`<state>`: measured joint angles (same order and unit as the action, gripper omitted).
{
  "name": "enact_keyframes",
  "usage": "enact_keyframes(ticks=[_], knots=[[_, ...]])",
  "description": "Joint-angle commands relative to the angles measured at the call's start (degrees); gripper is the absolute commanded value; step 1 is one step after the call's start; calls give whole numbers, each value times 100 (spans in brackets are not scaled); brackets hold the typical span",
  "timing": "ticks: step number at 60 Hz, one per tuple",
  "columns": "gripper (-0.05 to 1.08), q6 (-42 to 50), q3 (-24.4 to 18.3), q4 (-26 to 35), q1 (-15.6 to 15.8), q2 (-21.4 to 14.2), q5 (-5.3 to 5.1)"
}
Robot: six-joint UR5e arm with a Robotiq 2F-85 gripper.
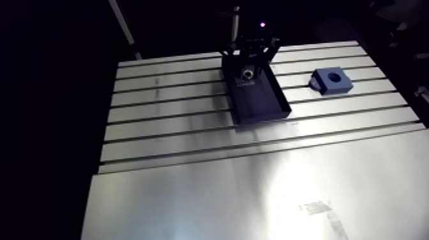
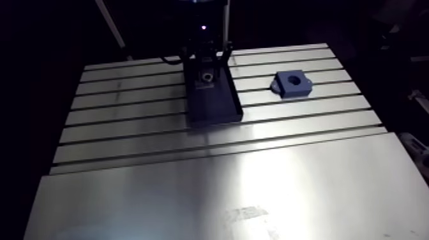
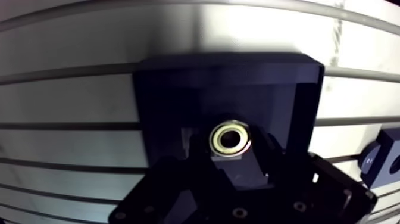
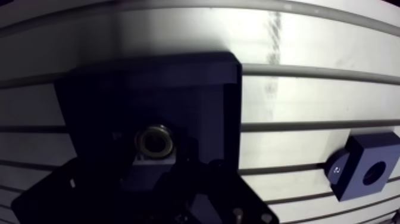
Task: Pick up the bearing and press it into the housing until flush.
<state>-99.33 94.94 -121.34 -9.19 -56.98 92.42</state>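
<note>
The bearing [image 3: 231, 138], a small metal ring with a dark bore, sits at the far end of a dark rectangular tray [image 1: 271, 105]. It faces straight up at the wrist camera, on what looks like a small block. My gripper [image 1: 248, 71] is lowered into that end of the tray, directly over the bearing, and its dark parts merge with the tray. The housing [image 1: 331, 80], a blue block with a round hole in its top, lies on the slotted table to the right of the tray, well apart from the gripper.
The slotted aluminium table [image 1: 172, 102] extends left of the tray. A smooth metal plate [image 1: 255, 198] covers the near part. The tray's raised walls [image 3: 306, 107] close in around the gripper.
</note>
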Motion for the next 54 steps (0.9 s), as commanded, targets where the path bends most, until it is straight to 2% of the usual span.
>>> enact_keyframes(ticks=[1, 12, 31, 43, 49, 54], knots=[[51, -3, -5, 0, 3, 0, 0], [52, -2, 3, 0, 5, 0, 0], [62, -3, -15, 0, -4, 0, 0], [63, -3, -6, 9, 5, -41, -7], [64, -10, -31, 65, 13, -149, -17], [65, -12, -41, 239, 22, -465, -10]])
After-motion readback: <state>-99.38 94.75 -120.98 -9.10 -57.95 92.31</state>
